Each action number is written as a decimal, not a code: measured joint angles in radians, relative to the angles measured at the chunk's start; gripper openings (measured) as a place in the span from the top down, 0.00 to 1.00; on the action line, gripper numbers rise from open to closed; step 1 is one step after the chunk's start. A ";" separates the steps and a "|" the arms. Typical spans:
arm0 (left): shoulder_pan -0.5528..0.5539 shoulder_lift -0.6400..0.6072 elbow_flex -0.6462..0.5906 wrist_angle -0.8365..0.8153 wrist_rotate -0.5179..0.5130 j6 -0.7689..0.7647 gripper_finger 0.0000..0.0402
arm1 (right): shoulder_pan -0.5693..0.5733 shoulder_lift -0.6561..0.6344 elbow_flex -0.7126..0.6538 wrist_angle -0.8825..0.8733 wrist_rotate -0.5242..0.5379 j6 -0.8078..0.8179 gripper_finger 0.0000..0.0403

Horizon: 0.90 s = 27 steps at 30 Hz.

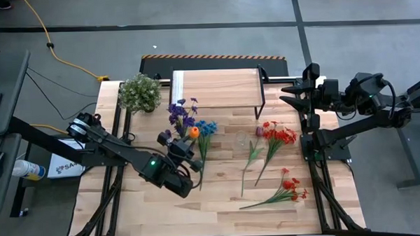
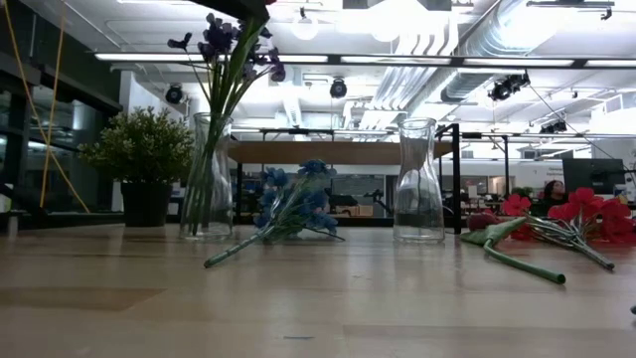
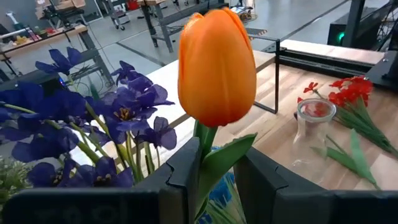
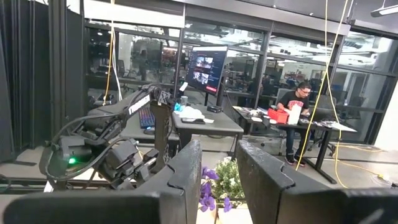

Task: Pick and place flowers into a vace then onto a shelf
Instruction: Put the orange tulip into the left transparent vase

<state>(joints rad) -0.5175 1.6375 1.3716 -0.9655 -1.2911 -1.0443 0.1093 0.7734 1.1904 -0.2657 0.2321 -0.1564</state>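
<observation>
My left gripper [image 3: 214, 180] is closed on the green stem of an orange plastic tulip [image 3: 216, 65], held upright – long axis vertical – just beside and above the glass vase of purple flowers [image 2: 209, 179]. A second clear glass vase [image 1: 241, 140] stands empty nearer the right gripper [image 1: 293, 95], parked off-table; its jaws are partly open. Two vases; one blue spray [image 1: 205, 130], two red sprays [image 1: 279, 135] and a dark red tulip lie flat; the light-wood, black-legged shelf [image 1: 216, 88] stands behind.
</observation>
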 joint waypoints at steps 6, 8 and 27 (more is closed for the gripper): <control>0.000 0.000 0.000 -0.037 0.023 0.000 0.68 | 0.000 0.000 0.000 0.000 -0.009 0.001 0.77; 0.000 0.000 0.000 -0.042 0.032 0.000 0.68 | 0.000 0.000 0.000 0.000 -0.010 0.000 0.77; 0.000 -0.008 0.081 -0.100 0.071 0.123 0.68 | 0.000 0.000 0.000 0.001 -0.010 -0.001 0.77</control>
<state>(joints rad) -0.5179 1.6299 1.4527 -1.0651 -1.2200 -0.9217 0.1093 0.7731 1.1904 -0.2649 0.2218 -0.1574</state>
